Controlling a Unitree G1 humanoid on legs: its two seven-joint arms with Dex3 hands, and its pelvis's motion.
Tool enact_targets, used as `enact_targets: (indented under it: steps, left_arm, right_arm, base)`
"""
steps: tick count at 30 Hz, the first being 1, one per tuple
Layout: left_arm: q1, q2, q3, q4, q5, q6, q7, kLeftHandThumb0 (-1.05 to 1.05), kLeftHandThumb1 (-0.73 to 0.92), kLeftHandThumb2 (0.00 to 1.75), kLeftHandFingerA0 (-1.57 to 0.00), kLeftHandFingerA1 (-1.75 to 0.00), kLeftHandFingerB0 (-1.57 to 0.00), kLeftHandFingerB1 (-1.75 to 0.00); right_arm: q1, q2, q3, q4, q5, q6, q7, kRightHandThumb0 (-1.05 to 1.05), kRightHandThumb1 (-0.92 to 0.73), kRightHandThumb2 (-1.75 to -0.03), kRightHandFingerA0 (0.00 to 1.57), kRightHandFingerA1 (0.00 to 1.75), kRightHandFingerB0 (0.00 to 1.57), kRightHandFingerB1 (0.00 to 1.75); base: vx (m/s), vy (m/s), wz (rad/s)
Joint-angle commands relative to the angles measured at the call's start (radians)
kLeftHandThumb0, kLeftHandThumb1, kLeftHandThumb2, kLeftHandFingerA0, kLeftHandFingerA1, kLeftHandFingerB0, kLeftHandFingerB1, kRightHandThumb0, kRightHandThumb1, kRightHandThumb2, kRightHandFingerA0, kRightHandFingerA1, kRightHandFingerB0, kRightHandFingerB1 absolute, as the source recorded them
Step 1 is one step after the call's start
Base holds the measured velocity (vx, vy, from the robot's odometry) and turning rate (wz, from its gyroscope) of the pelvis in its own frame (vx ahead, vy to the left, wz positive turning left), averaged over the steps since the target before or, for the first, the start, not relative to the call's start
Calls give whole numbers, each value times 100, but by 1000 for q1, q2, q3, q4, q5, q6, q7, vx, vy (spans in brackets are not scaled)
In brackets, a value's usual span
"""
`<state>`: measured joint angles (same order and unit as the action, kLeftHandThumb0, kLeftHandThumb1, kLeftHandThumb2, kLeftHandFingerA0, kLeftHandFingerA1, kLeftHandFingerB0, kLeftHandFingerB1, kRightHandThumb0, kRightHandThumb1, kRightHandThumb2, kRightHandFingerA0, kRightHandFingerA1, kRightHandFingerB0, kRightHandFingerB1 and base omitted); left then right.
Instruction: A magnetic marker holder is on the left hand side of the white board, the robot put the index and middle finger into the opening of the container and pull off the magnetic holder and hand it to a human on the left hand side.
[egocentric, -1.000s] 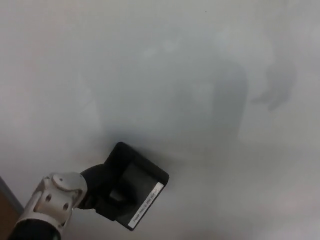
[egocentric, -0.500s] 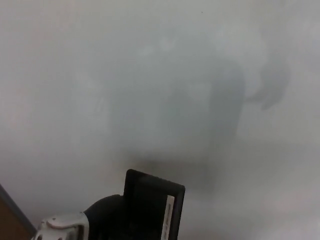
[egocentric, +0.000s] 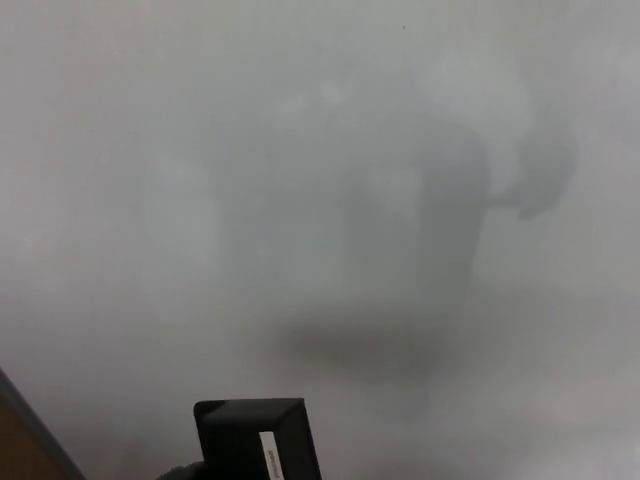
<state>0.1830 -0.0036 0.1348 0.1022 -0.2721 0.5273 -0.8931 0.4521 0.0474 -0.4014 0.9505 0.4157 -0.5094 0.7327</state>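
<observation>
At the lower edge of the frame, left of centre, the black magnetic marker holder (egocentric: 255, 438) shows only its upper part, with a white label strip on its face; a second ago it lay higher and tilted, with the left hand's pale wrist joint beside it in the lower left. Now barely a dark sliver of the left hand (egocentric: 183, 470) remains under the holder, and whether its fingers are hooked in the opening cannot be told. The right hand is out of view. Behind, the white board (egocentric: 330, 130) fills the frame, carrying soft grey reflections at centre and upper right. The holder's drop toward the bottom suggests it is off the board and travelling with the left hand.
</observation>
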Motion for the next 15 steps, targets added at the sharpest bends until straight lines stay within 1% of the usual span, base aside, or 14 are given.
enact_targets:
  steps: [1,2,3,4,5,6,7,8,9,10,11,12,13,15]
  left_arm:
    - [251,140,500,-384,-1178,310,-214,-43,63,59,-97,-123,-82,-65]
    - [244,136,497,-385,-1158,305,-219,-43,63,59,-97,-123,-82,-65]
    - [233,126,489,-384,-1129,298,-220,-42,56,59,-95,-135,-80,-59]
    - [230,121,486,-383,-1119,296,-217,-42,56,59,-95,-135,-80,-59]
    - [227,108,485,-384,-1104,283,-210,-45,62,60,-93,-131,-77,-63]
    - [226,99,485,-386,-1095,273,-204,-45,62,60,-93,-131,-77,-63]
    - [218,86,492,-388,-1093,252,-191,-52,74,62,-95,-131,-70,-82]
    - [213,81,497,-388,-1096,243,-185,-52,74,62,-95,-131,-70,-82]
    - [212,91,506,-380,-1128,261,-163,-51,69,62,-97,-128,-72,-66]
    - [215,101,510,-375,-1150,282,-151,-51,69,62,-97,-128,-72,-66]
    - [218,122,516,-357,-1180,318,-151,-47,63,63,-97,-130,-76,-72]
    - [219,143,522,-339,-1210,356,-156,-47,63,63,-97,-130,-76,-72]
    - [221,152,529,-330,-1217,367,-161,-47,70,62,-94,-125,-73,-66]
    - [223,161,540,-324,-1228,378,-161,-47,70,62,-94,-125,-73,-66]
  right_arm:
    - [1,-10,20,-40,-10,-16,24,-67,-73,-63,75,56,48,35]
    - [-1,-8,23,-42,-15,-22,20,-67,-73,-63,75,56,48,35]
    - [2,1,33,-49,-30,-35,1,-67,-74,-63,76,55,51,36]
    - [5,6,38,-54,-39,-41,-11,-67,-74,-63,76,55,51,36]
    - [8,12,44,-57,-45,-45,-16,-66,-73,-63,75,56,51,36]
    - [9,15,48,-59,-49,-46,-18,-66,-73,-63,75,56,51,36]
    - [11,19,55,-65,-53,-49,-15,-66,-73,-63,77,58,55,38]
    - [11,21,58,-68,-55,-52,-14,-66,-73,-63,77,58,55,38]
    - [14,21,60,-74,-54,-50,-11,-66,-73,-62,78,57,54,38]
    - [16,20,59,-75,-51,-47,-9,-66,-73,-62,78,57,54,38]
    - [14,16,54,-72,-46,-36,-8,-66,-73,-63,77,59,50,38]
    - [10,10,50,-68,-40,-24,-9,-66,-73,-63,77,59,50,38]
    - [5,7,41,-57,-27,-13,1,-67,-71,-62,76,58,51,38]
    - [-2,3,31,-43,-9,1,16,-67,-71,-62,76,58,51,38]
  base:
    - [0,0,0]
    - [0,0,0]
    - [0,0,0]
    - [0,0,0]
    - [0,0,0]
    - [0,0,0]
    - [0,0,0]
    - [0,0,0]
    - [0,0,0]
    - [0,0,0]
    - [0,0,0]
    - [0,0,0]
    - [0,0,0]
    - [0,0,0]
